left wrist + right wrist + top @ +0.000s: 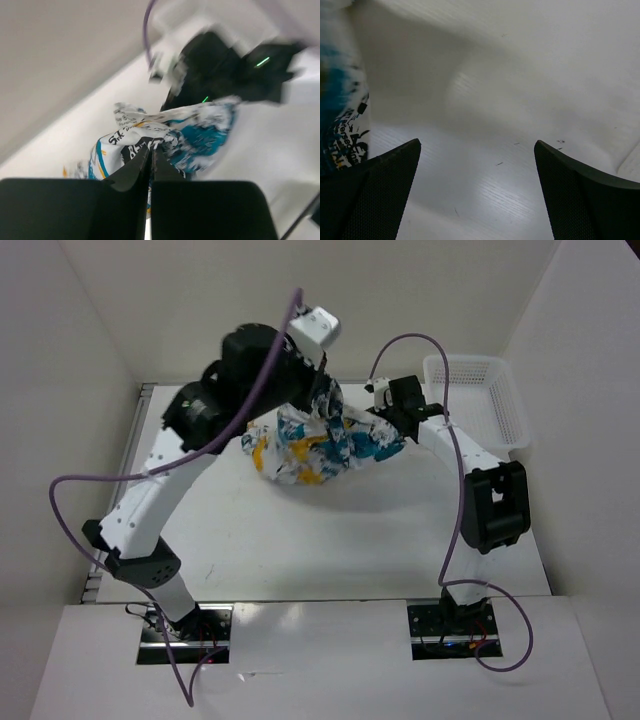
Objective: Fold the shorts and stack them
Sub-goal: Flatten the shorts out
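Note:
The shorts point(318, 447), white with a teal, yellow and black print, hang bunched at the far middle of the table. My left gripper point(322, 403) is shut on their top edge and holds that edge up. In the left wrist view the closed jaws point(151, 151) pinch the printed fabric point(165, 134). My right gripper point(388, 426) is at the right end of the shorts. Its wrist view shows it point(477, 146) open and empty over bare table, with the shorts point(341, 125) just left of the left finger.
A white plastic mesh basket point(512, 410) stands at the far right of the table. White walls enclose the table on the left, back and right. The right arm point(225, 65) shows behind the shorts in the left wrist view.

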